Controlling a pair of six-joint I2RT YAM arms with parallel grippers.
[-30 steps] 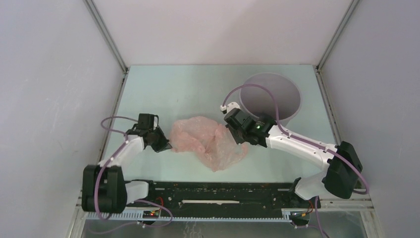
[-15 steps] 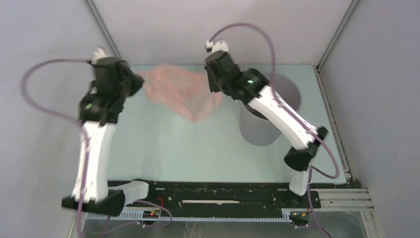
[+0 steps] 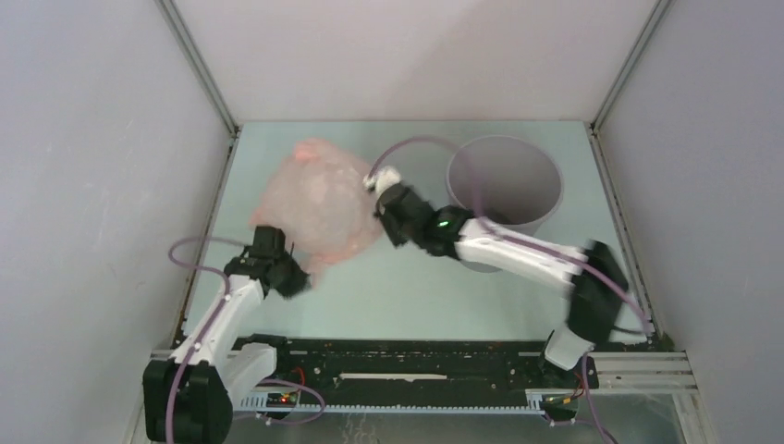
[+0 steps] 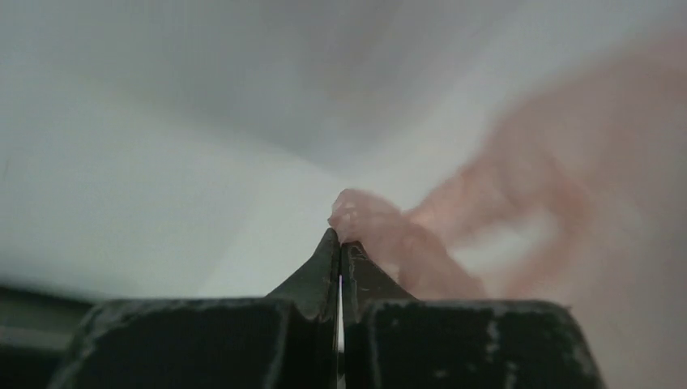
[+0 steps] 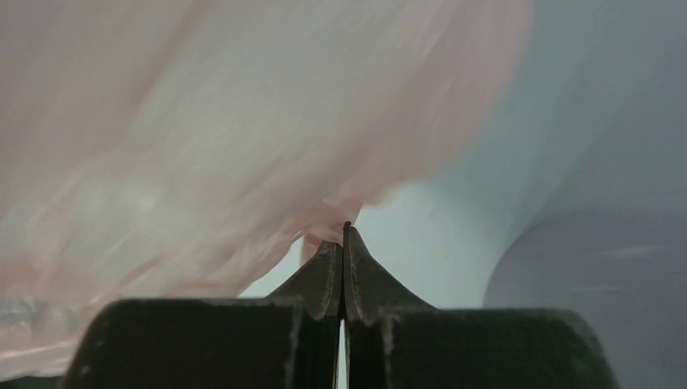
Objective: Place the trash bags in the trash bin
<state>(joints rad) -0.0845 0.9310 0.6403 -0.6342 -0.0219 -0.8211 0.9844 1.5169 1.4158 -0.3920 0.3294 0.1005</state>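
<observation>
The pale-pink trash bag (image 3: 314,202) billows in the air over the left middle of the table. My left gripper (image 3: 298,277) is shut on its lower left edge; the film bunches at the fingertips in the left wrist view (image 4: 369,223). My right gripper (image 3: 381,211) is shut on the bag's right edge, and the film spreads up and left in the right wrist view (image 5: 211,138). The grey trash bin (image 3: 504,185) stands upright at the back right, right of the right gripper, and its wall shows in the right wrist view (image 5: 599,284).
Grey enclosure walls and metal corner posts (image 3: 199,74) close in the pale green table (image 3: 388,296) on three sides. The black rail with the arm bases (image 3: 407,361) runs along the near edge. Purple cables loop off both arms.
Both arms swung up high with the bag and have come back down. The bag, crumpled a second ago, now hangs puffed up between the two grippers.
</observation>
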